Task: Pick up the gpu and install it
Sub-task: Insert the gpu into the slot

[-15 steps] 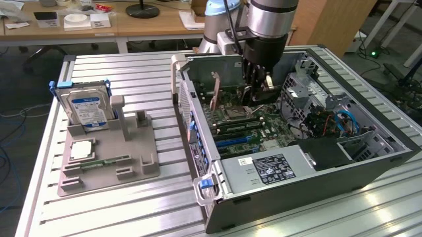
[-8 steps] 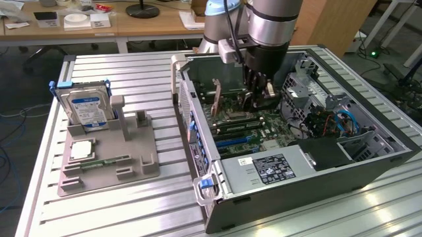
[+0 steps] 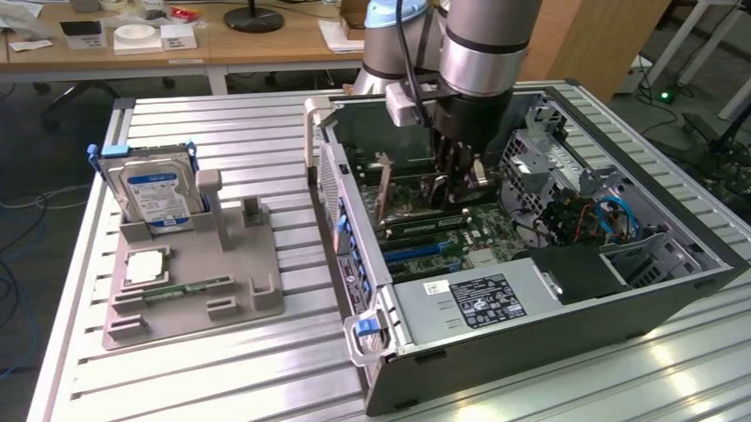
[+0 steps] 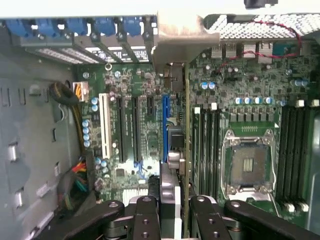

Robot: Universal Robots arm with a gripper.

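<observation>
The gpu [image 4: 175, 150] stands on edge inside the open computer case [image 3: 657, 290], over the motherboard [image 4: 140, 90]. It runs alongside the blue expansion slot [image 4: 164, 125], and its metal bracket [image 4: 175, 45] lies against the case's rear wall. My gripper [image 4: 172, 207] is shut on the card's near end, one black finger [image 4: 145, 215] on each side of it. In the exterior view the gripper [image 3: 458, 180] reaches straight down into the case, and the card's brownish end [image 3: 384, 189] stands upright toward that view's left. I cannot tell whether the card sits in a slot.
A grey parts holder [image 3: 223, 264] on the slatted table at the exterior view's left carries a blue-labelled hard drive [image 3: 158, 193] and a green memory stick [image 3: 182, 288]. Inside the case are the power supply [image 3: 493, 299], a drive cage [image 3: 551, 163], the CPU socket [image 4: 247, 165] and cables [image 4: 75, 175].
</observation>
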